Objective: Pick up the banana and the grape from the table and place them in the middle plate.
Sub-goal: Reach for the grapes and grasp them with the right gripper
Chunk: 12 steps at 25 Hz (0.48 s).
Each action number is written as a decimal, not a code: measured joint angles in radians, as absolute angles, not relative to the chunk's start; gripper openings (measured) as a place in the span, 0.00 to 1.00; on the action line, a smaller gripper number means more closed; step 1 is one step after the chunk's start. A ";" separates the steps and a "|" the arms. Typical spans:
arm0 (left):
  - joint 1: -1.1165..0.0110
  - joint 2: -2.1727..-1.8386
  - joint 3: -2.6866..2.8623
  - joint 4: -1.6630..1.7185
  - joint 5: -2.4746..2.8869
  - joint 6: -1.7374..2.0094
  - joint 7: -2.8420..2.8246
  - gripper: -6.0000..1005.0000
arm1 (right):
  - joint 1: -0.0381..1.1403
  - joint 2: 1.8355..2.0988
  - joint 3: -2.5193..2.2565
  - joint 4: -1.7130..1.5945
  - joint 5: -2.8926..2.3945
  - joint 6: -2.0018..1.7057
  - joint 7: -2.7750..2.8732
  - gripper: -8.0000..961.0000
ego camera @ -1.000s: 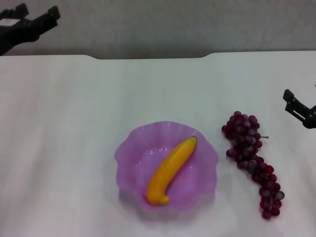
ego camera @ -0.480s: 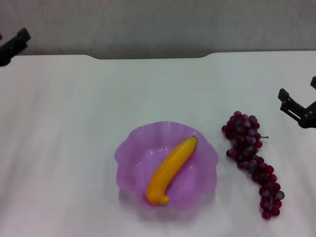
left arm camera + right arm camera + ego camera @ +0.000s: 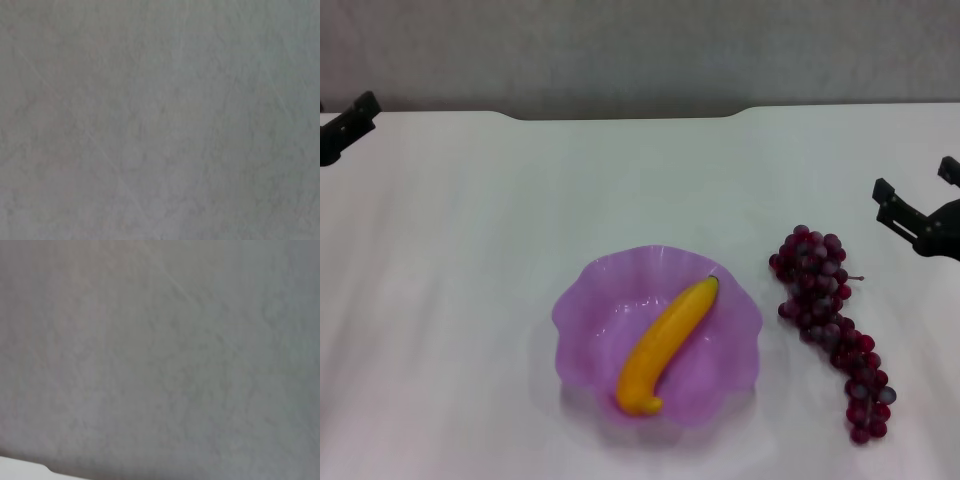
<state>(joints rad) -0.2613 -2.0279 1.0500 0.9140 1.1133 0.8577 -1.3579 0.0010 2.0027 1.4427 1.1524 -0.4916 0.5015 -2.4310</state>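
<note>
One of the two fruits is already home: the banana [image 3: 669,345] lies slantwise in the middle plate [image 3: 582,310], its dark tip toward the far rim. The grape [image 3: 831,330] bunch lies on the white desk [image 3: 470,250], just beside the plate on the robot's right and apart from the rim.

My worry is the bunch itself. It is long and loose, so a pinch on a few outer berries could let the rest dangle, swing and drag, or slip free on the way over. A swinging bunch could also knock the plate's wavy edge or nudge the banana, and the banana takes up much of the plate's middle, so part of the bunch may end up hanging over the rim.

The right end effector [image 3: 917,201] hangs near the desk's right edge, fingers spread apart and empty, to the right of the bunch's stem end and a little beyond it, not touching. The left end effector [image 3: 345,125] sits at the far left corner, well apart; whether its fingers are parted I cannot tell.
</note>
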 joint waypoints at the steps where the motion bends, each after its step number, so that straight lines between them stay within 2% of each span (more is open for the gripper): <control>1: -0.259 -2.028 1.050 0.915 1.115 0.858 -1.358 0.87 | -0.002 2.002 1.441 1.171 -0.521 0.474 -2.398 0.92; 12: -0.255 -2.028 1.054 0.924 1.116 0.869 -1.358 0.87 | 0.015 1.999 1.465 1.238 -0.924 0.376 -1.950 0.92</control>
<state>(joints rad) -0.2550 -2.0280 1.0544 0.9241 1.1159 0.8687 -1.3577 0.0149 1.9987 1.4647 1.2381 -0.9240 0.3756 -1.9496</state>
